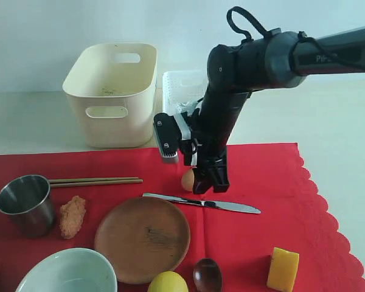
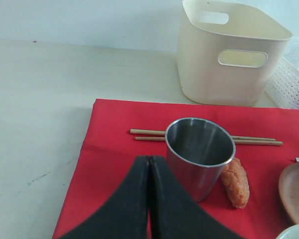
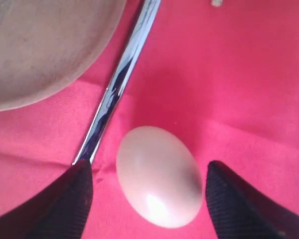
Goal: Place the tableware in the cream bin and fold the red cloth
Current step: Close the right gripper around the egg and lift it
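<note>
On the red cloth [image 1: 267, 176] lie the steel cup [image 1: 27, 204], chopsticks [image 1: 94, 180], brown plate [image 1: 143, 238], knife [image 1: 201, 202], pale green bowl [image 1: 67, 274] and dark spoon [image 1: 207, 275]. The cream bin [image 1: 112, 91] stands behind the cloth. My right gripper [image 1: 207, 182] is down at the cloth, open, straddling an egg [image 3: 159, 174] with a gap on each side. The knife's [image 3: 119, 84] end lies by one of its fingers [image 3: 70, 204]. My left gripper [image 2: 149, 158] is shut and empty up in the air, and it is outside the exterior view.
A white lattice basket [image 1: 179, 88] stands right of the cream bin. Foods on the cloth: an orange breaded piece [image 1: 72, 216] by the cup, a lemon [image 1: 167, 283] at the front, a yellow block [image 1: 283, 269] front right. Bare table lies left of the cloth [image 2: 40, 124].
</note>
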`<state>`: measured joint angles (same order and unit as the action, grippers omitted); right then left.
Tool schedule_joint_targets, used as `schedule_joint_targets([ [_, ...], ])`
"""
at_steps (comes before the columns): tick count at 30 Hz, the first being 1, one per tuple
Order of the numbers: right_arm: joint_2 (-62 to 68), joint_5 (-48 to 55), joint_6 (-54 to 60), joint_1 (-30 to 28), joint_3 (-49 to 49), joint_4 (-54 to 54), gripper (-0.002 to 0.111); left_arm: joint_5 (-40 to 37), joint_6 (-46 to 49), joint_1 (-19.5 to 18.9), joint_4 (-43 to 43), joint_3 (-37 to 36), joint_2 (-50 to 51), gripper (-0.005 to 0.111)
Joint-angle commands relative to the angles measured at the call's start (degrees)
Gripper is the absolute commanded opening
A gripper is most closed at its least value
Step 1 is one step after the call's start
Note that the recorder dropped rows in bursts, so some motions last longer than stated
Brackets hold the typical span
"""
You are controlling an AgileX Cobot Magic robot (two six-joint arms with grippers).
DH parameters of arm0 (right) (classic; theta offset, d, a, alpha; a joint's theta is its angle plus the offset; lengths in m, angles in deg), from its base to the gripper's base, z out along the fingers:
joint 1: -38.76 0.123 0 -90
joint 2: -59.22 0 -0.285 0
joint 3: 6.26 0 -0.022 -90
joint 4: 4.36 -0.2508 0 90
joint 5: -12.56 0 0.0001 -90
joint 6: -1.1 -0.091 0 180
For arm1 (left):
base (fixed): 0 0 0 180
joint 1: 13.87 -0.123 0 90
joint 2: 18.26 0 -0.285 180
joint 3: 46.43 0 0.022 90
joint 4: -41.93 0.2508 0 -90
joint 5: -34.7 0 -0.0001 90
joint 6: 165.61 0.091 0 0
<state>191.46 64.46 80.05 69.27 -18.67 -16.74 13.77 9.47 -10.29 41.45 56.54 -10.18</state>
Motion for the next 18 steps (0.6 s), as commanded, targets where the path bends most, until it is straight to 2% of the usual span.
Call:
schedule_joint_targets([
  [1, 1.0, -1.5, 0.3, 0.1, 0.1, 0.4, 0.062, 0.5, 0.1, -0.2, -0.1, -0.2, -0.3, 0.000],
  [6, 1.5, -2.7, -1.1, 0.1, 0.1, 2.8, 0.059, 0.5, 0.1, -0.2, -0.1, -0.2, -0.3, 0.000],
  [10, 1.5, -2.9, -1.1, 0.1, 0.1, 3.2, 0.037, 0.5, 0.1, -0.2, -0.1, -0.2, -0.3, 0.000],
  [13, 1.5, -2.6, -1.3, 0.1, 0.1, 3.2, 0.025, 0.5, 0.1, -0.2, -0.1, -0.2, -0.3, 0.000],
  [18, 1.5, -2.2, -1.3, 0.1, 0.1, 3.2, 0.019, 0.5, 0.1, -0.2, -0.1, -0.2, -0.3, 0.000],
])
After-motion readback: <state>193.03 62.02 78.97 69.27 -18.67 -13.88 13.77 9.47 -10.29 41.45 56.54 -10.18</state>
